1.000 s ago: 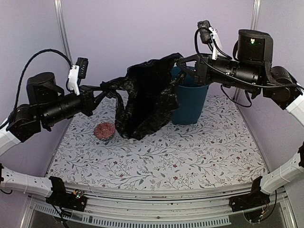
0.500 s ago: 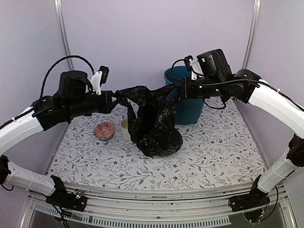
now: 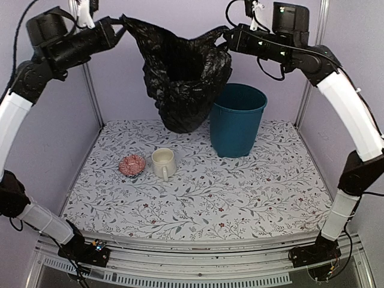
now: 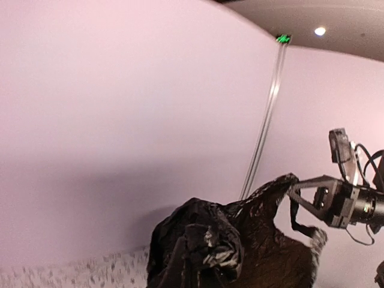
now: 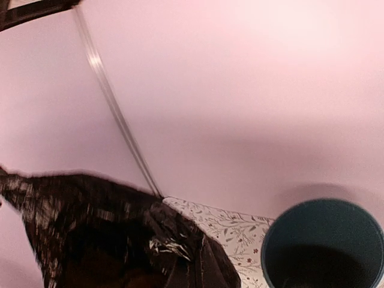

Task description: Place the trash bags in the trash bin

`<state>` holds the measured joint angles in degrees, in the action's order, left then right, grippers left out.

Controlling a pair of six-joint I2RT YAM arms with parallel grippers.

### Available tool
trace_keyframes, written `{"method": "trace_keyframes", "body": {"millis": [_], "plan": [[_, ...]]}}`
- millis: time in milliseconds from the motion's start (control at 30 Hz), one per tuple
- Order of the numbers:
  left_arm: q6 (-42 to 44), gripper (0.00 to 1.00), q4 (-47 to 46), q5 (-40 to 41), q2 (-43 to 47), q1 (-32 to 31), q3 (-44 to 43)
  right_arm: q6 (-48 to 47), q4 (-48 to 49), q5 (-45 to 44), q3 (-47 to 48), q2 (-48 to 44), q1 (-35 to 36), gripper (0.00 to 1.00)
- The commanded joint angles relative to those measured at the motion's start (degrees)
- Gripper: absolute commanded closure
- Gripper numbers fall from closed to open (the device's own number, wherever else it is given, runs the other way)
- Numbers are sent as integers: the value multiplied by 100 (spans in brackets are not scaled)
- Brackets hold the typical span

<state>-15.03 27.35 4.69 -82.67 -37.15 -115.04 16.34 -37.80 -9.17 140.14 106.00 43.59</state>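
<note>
The black trash bag [image 3: 180,78] hangs stretched between both grippers, high above the table and clear of it. My left gripper [image 3: 122,23] is shut on its left top corner. My right gripper [image 3: 227,37] is shut on its right top corner. The bag hangs just left of the teal trash bin [image 3: 237,120], its lower part beside the rim. In the left wrist view the bag [image 4: 240,252] fills the bottom and hides my fingers. In the right wrist view the bag [image 5: 114,240] is at lower left and the bin's open mouth [image 5: 324,252] at lower right.
A cream mug [image 3: 163,163] and a small red patterned bowl [image 3: 132,164] stand on the floral tablecloth [image 3: 240,192] left of centre. Purple walls close in the back and sides.
Both arms have lifted sharply, raising the bag from hanging lower to hanging high in the air. The mug, partly hidden before, now shows.
</note>
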Motion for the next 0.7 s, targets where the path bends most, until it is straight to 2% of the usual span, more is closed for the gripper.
{"method": "trace_keyframes", "body": {"millis": [0,67,133,167,200,233,300,367,433,567,667], "plan": [[1279,100,-891,-532,823,-647,141,-2204,1770,-280,-1508,-1624,1513,99],[1514,100,-1224,-779,1235,-769,1162,-2802,2099,-647,-2555,-1996,1741,99],[1487,100,-1269,-763,1572,-784,2595,-2961,2204,-1206,-3813,-2238,1748,99],[1403,100,-1274,-582,1682,-785,3526,-3059,2448,-1762,-4556,-2298,1737,99],[1194,100,-1276,-349,1746,-792,4735,-3060,2531,-2258,-5216,-2293,1668,99],[982,100,-1283,-198,1761,-794,5505,-2932,2419,-2499,-5749,-2233,1541,99],[537,100,-1273,-320,1783,-838,6588,-2251,1807,-2452,-6432,-2060,1280,99],[180,100,-1164,-504,2136,-1102,6810,-1729,1087,-2203,-6507,-1946,1296,99],[55,100,-1253,-321,2665,-1514,6605,-1135,531,-1845,-6293,-2076,1478,99],[122,100,-1115,285,3113,-1699,5659,-1235,1052,-583,-6077,-3070,1885,99],[397,100,-832,224,2883,-1690,5094,-1093,1325,-464,-5574,-3344,1889,99]]}}
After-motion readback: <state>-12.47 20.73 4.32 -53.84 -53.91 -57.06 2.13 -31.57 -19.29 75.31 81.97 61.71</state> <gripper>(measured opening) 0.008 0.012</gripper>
